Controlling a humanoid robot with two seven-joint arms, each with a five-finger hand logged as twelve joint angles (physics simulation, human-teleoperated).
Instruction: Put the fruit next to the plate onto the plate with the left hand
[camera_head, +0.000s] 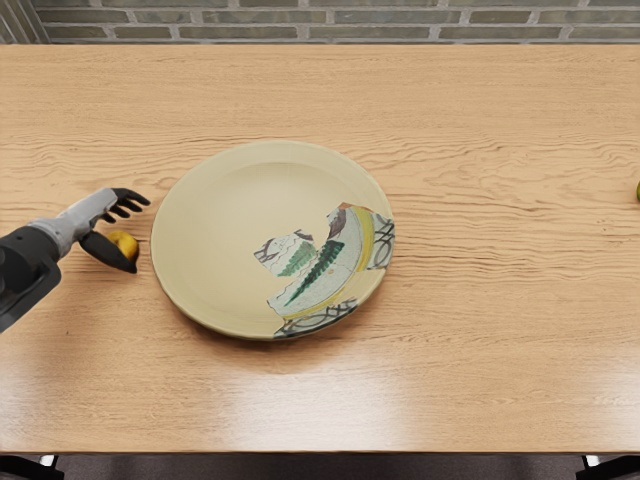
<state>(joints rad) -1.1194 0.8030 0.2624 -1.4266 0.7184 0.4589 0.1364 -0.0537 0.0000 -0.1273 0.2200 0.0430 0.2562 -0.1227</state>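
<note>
- Shows the left hand (108, 226) low over the left side of a wooden table (480, 380), arm entering from the left edge.
- Has fingers (128, 204) stretched out and thumb dropped below, set apart, gripping nothing.
- Finds a small yellow fruit (124, 242) in that gap, resting on the table beside the thumb.
- Puts a large cream plate (210, 200), painted green and yellow on one side, just right of the fruit.
- Ends at a brick wall (330, 20) behind.

Left arm is sitting at the left edge, forearm angling up-right; left robot hand (108, 226) is holding fingers (128, 205) straight and spread; thumb (108, 252) is splaying out below.
</note>
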